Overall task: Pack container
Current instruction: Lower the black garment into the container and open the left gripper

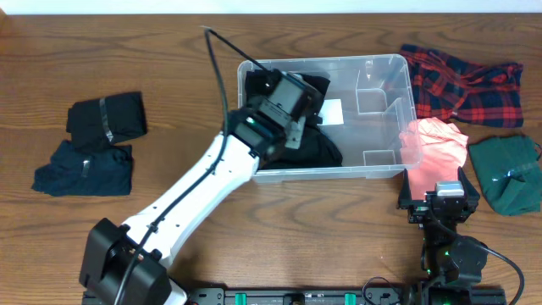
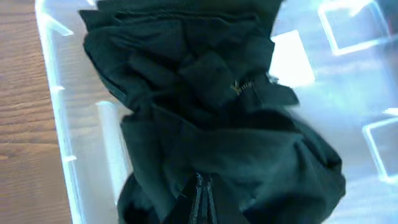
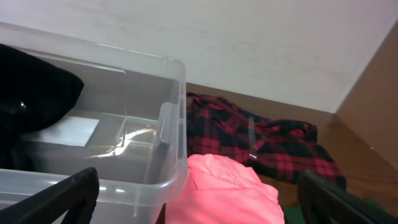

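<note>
While my left gripper (image 2: 200,188) is up over the big clear rectangular plastic container (image 1: 339,59), its jaws are pressed together on a fold of a crumpled black garment (image 2: 217,143), so that side is clamped on cloth. The container sits toward the far middle of the brown wooden table (image 1: 169,59), and the black bundle fills its left half, partly covering the white label (image 1: 332,110) on the bottom. The right half, with its moulded dividers, has nothing in it that I can see. My right gripper (image 3: 196,190) is held well above the table near the front right corner of the container, jaws spread wide apart and holding nothing. Just ahead of it a pink garment (image 1: 436,144) lies right up against that corner, a red and black plaid shirt (image 1: 466,85) is behind that, and a folded dark green garment (image 1: 506,174) lies further right. Well off to the left, a folded black garment (image 1: 106,117) and a dark navy one (image 1: 85,168) lie touching each other.
</note>
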### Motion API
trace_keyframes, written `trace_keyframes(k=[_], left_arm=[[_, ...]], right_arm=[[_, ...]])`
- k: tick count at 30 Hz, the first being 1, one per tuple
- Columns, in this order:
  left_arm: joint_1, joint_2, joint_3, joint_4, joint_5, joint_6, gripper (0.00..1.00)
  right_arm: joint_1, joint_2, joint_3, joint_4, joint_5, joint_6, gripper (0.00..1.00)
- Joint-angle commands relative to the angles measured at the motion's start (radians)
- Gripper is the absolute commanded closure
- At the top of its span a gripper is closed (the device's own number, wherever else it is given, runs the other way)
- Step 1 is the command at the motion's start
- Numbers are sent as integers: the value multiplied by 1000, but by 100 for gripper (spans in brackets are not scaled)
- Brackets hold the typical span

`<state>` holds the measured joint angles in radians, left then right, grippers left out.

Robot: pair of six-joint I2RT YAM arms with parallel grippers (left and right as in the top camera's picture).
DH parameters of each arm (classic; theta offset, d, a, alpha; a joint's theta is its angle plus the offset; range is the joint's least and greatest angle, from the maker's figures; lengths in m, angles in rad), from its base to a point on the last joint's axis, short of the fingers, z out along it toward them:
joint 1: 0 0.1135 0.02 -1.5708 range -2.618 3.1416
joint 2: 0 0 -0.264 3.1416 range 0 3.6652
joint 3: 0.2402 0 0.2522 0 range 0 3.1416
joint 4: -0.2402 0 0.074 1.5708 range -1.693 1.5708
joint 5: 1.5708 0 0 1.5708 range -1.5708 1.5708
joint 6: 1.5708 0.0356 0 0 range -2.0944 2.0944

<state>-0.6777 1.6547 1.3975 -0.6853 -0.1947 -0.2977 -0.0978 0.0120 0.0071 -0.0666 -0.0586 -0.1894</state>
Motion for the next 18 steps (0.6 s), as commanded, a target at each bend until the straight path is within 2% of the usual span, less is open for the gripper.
trace_keyframes(k=[1,9,18], left_arm=[[6,-8,20,-26,-69,-16,94],[29,14,13,-47,-68,-21,94],[29,140,13,-48,-37,-21,94]], right_arm=[[12,-5,-1,-5,2,-10,1],[12,-5,-1,-5,2,-10,1],[12,-5,-1,-5,2,-10,1]])
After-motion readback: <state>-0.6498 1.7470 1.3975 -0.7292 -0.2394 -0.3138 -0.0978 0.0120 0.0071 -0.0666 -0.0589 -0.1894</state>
